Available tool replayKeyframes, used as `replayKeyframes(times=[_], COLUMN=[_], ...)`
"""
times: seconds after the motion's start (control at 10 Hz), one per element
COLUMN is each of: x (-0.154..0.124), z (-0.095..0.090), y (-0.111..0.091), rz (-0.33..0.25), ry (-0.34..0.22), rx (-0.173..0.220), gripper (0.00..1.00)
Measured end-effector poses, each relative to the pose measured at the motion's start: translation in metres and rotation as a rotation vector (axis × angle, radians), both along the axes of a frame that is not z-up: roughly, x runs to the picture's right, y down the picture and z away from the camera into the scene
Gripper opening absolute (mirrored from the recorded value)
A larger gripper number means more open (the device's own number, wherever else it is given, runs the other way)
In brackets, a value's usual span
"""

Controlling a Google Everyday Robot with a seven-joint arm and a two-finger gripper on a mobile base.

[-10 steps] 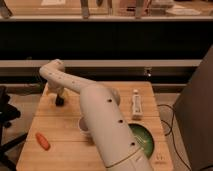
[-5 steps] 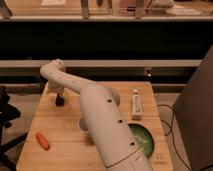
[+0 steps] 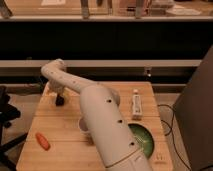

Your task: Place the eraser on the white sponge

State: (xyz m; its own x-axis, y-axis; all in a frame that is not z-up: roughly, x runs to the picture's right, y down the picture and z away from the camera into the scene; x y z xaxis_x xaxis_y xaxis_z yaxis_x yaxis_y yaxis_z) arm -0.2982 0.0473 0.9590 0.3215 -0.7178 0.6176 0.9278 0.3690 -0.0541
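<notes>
Gripper (image 3: 60,99) sits low over the far-left part of the wooden table (image 3: 65,127), at the end of the white arm (image 3: 100,120). The arm comes up from the near edge of the table and bends left at its elbow. The gripper end shows only as a small dark block on or just above the tabletop. Cannot tell whether it is wide, narrow or holding anything.

Eraser: not separable from the dark gripper end. It may be part of that black block, cannot tell. White sponge: not made out. The spot right under the gripper is covered by its own dark end.

- Orange carrot (image 3: 42,141): well nearer the camera than the gripper and a bit left, lying flat near the table's front-left corner.
- White cup (image 3: 83,125): nearer and right of the gripper, partly hidden behind the arm's wide link.
- White tube (image 3: 136,105): far right of the gripper on the other side of the arm, lying lengthwise near the table's right edge.
- Green bowl (image 3: 144,141): right and nearer than the gripper, in front of the tube, with its left side cut off by the arm.
- Black chair (image 3: 6,117): left of the gripper, off the table.
- Dark shelving (image 3: 110,40): behind the gripper, running across the back.
</notes>
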Motion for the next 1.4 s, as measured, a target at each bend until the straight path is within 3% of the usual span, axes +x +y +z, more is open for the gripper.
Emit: replayKeyframes(times=[0.6,0.7,1.1,1.3,1.4], x=[0.013,0.014,0.011,0.006,0.007], z=[0.007,0.009,0.008,0.006,0.006], y=[0.018,0.02,0.022,0.02,0.019], rz=[-0.007,-0.018,-0.069,-0.085,-0.066], ry=[0.047,0.064,0.13,0.117,0.112], rx=[-0.041,-0.045,-0.009,0.036,0.027], gripper=[0.8,0.75,0.35,0.16,0.09])
